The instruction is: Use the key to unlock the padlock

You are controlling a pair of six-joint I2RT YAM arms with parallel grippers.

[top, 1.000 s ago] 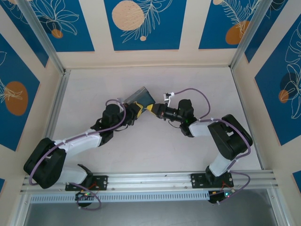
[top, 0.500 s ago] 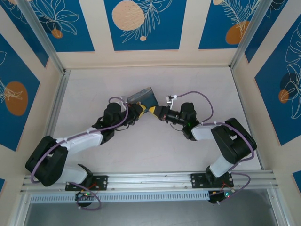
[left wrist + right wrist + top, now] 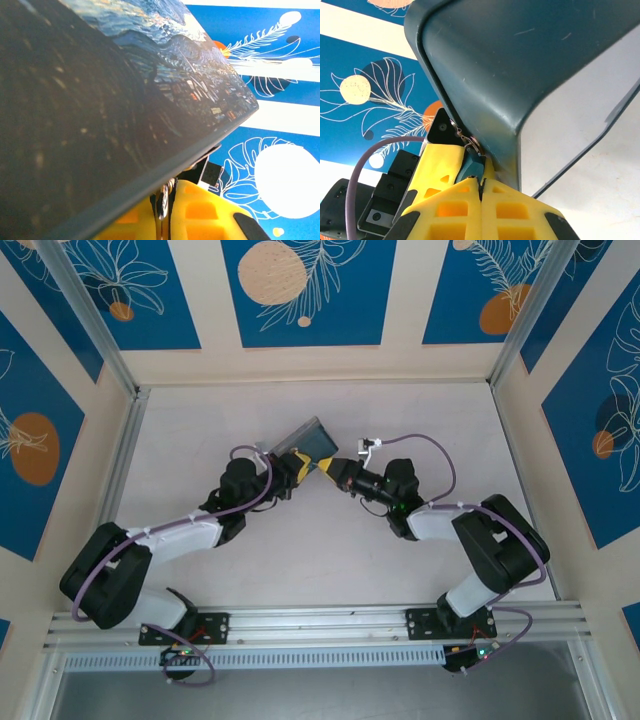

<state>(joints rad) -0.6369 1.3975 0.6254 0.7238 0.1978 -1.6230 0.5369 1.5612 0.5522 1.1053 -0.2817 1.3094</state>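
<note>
Dark starry-night tin [image 3: 115,100] slanting overhead, small padlock pinched between yellow jaws beneath its edge

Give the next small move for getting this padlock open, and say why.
Probably nudge the right fingers to aim the key at the padlock. The left fingers are shut on the teal padlock at a corner of the tin, and the right fingers pinch the key under the tin's edge. Whether the key has entered the lock cannot be seen.

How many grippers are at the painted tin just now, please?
2. Both are at the near edge of the tin: the left gripper from the left, the right gripper from the right, yellow jaws nearly meeting.
</note>
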